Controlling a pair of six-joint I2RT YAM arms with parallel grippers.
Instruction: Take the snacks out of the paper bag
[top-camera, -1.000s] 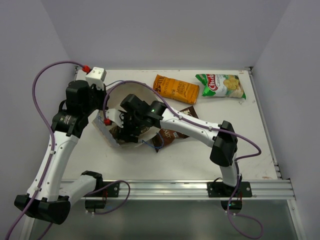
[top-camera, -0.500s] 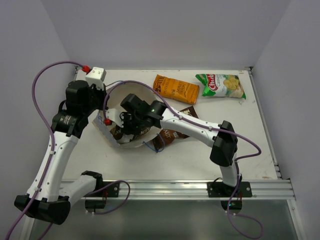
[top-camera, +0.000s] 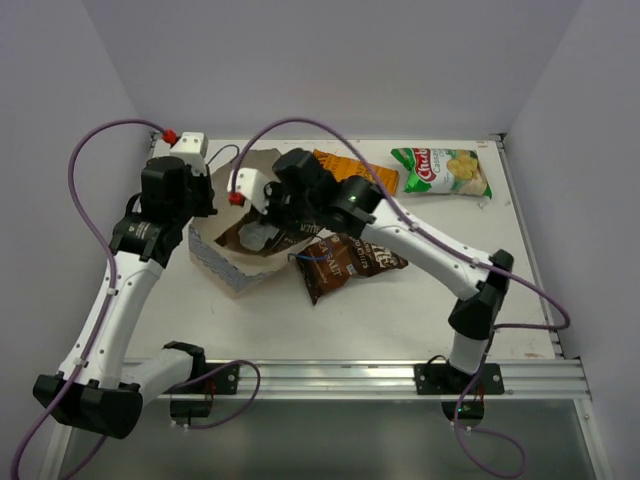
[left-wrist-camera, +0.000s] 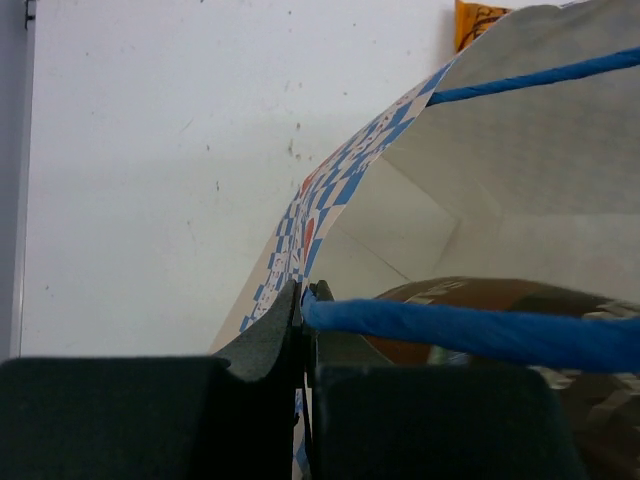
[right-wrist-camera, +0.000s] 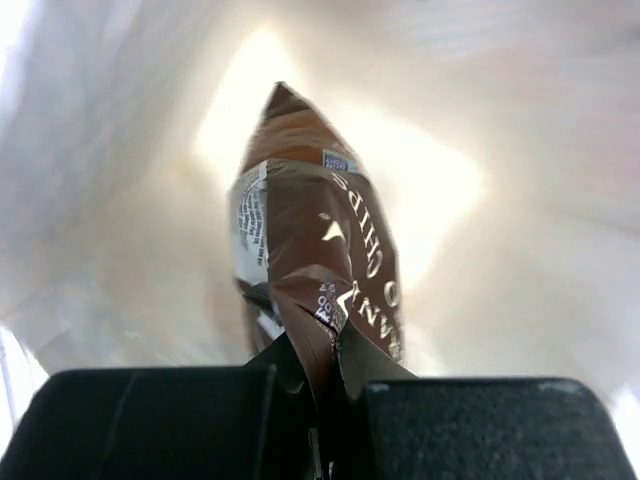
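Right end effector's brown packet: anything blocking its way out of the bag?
Nothing visible. The right end effector grips the dark brown foil packet inside the blue-and-white checked paper bag; only the bag's walls surround it. The left end effector pinches the blue string handle at the rim.

The paper bag's mouth is crowded: the right gripper fills its middle, pinching a dark brown packet, and the left gripper clamps the rim on its own side at the blue string handle (jaws pressed flat together). Just beside the bag a second brown packet lies beneath the right arm, which spans the table's middle. Bare table runs along the near edge. At the far edge sit the orange packet and the green-and-white chip bag.
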